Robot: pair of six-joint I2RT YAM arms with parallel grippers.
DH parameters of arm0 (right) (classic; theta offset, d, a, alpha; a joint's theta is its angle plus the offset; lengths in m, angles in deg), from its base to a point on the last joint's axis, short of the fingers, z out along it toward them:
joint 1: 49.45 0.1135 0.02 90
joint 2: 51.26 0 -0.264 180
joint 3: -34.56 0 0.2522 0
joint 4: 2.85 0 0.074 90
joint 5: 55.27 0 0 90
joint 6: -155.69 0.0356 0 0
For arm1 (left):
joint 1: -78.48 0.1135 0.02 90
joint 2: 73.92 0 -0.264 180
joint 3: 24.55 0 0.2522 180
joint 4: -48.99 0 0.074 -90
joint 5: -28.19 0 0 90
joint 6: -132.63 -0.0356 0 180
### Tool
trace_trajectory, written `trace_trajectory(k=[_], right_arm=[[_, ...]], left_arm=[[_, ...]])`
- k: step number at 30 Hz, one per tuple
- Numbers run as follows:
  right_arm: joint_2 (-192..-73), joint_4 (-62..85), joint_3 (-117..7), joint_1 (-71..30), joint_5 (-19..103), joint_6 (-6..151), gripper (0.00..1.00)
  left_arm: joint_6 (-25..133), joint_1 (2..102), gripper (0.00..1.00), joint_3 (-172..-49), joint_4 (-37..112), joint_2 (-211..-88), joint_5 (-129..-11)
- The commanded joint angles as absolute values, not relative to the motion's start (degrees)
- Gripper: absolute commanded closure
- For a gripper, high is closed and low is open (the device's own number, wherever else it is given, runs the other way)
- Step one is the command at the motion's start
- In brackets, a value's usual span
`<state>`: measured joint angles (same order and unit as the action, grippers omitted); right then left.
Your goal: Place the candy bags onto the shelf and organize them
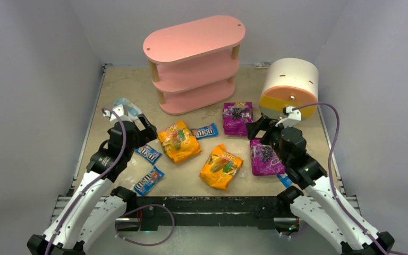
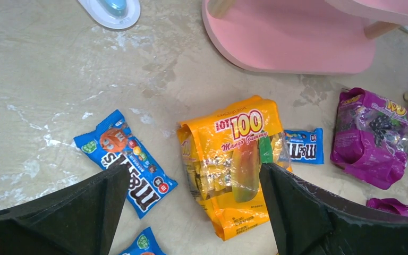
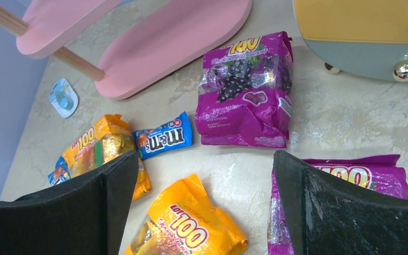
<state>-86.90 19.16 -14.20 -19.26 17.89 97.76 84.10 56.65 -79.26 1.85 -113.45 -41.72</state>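
The pink three-tier shelf [image 1: 194, 61] stands at the back with bare boards. On the table lie two orange candy bags [image 1: 179, 141] [image 1: 221, 166], two purple ones [image 1: 237, 118] [image 1: 265, 156] and blue M&M's packets [image 1: 205, 131] [image 1: 149, 153] [image 1: 149, 180]. My left gripper [image 2: 194, 175] hovers open above one orange bag [image 2: 234, 159], with a blue packet [image 2: 125, 162] under its left finger. My right gripper [image 3: 206, 159] is open and empty above the other orange bag [image 3: 191, 226], with a purple bag [image 3: 361, 175] under its right finger.
A white-orange-yellow cylindrical drawer unit [image 1: 289, 87] stands at the back right, close to my right arm. A pale blue-and-white oval item [image 1: 125, 105] lies behind my left wrist. Another blue packet [image 1: 284, 180] peeks out beside my right arm near the front edge.
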Motion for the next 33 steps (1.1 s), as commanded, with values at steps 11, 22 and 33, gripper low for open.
trace_trajectory(k=[11,22,33], right_arm=[[-85.1,13.6,-11.0,-19.4,23.4,97.9,0.02],[-84.1,11.9,-8.7,-19.4,28.3,97.8,0.02],[-84.2,9.0,-6.5,-19.4,31.5,97.7,0.02]], left_arm=[[83.6,56.5,0.00,-73.7,14.4,-120.0,-49.5],[84.5,56.6,0.07,-70.0,27.5,-133.0,-57.3],[87.2,56.6,0.19,-66.5,32.9,-141.4,-55.8]])
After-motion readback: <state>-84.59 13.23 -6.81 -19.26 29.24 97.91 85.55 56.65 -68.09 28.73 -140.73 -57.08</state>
